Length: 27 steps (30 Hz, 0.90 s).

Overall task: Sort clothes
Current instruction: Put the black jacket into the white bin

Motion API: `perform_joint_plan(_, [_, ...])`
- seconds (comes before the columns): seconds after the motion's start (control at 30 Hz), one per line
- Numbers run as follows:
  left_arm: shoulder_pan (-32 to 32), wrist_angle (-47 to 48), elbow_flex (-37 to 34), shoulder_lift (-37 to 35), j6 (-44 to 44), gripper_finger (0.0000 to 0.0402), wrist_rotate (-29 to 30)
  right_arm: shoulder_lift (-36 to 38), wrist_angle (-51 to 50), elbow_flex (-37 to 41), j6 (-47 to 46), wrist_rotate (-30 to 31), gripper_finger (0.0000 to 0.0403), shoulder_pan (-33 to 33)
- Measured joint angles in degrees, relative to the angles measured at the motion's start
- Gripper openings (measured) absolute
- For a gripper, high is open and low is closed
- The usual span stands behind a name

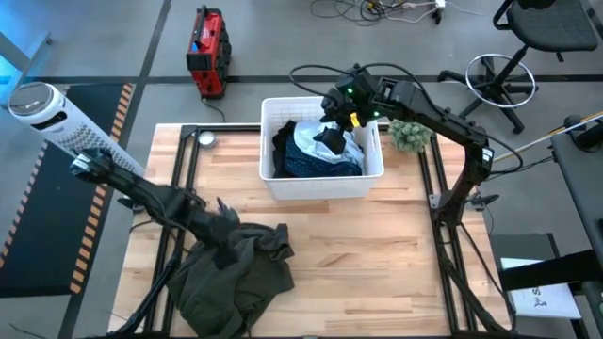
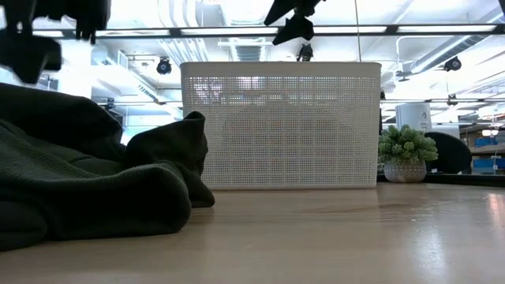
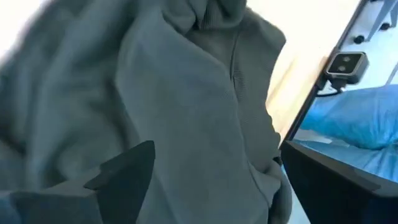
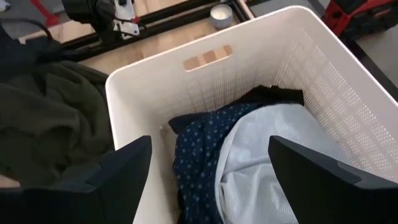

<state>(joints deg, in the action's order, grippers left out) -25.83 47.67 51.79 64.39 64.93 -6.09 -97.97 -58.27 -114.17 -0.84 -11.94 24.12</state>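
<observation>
The olive-grey top lies crumpled on the table's near left part (image 1: 236, 273), and shows in the low view (image 2: 87, 173) and the left wrist view (image 3: 186, 106). My left gripper (image 1: 224, 218) is open above the top's far edge, raised clear of it. A navy patterned piece with light blue lining (image 4: 249, 155) and a black piece (image 4: 277, 94) lie in the white lattice basket (image 1: 320, 184). My right gripper (image 1: 332, 139) is open and empty above the basket, over its rim (image 2: 292, 28).
A small potted plant (image 1: 410, 135) stands right of the basket. A small round tin (image 1: 205, 139) sits at the far left of the table. Black frame rails (image 1: 179, 188) run along both sides. Bare wood (image 1: 377, 254) lies near and right of the basket.
</observation>
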Motion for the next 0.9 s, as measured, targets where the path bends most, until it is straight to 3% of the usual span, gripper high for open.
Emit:
perform_joint_plan(0.23, [-4.4, -15.3, -5.6, 8.1, 8.8, 0.0375, 0.6, 0.0, -0.5, 0.0, 0.8, 0.0, 0.0307, 0.0])
perform_joint_plan(0.5, [-6.0, -16.5, -3.8, 22.2, 12.3, 0.0384, 0.7, 0.0, -0.4, 0.0, 3.0, 0.0, 0.0304, 0.0])
perform_joint_plan(0.73, [-6.2, -14.7, -0.1, 31.9, 11.6, 0.0349, 0.1, 0.0, -0.2, 0.0, 3.1, 0.0, 0.03, 0.0])
perform_joint_plan(0.9, [-6.3, -11.4, 1.2, 34.5, 8.5, 0.0288, -2.0, 0.0, -0.4, -0.4, 3.4, 1.1, 0.0301, 0.0])
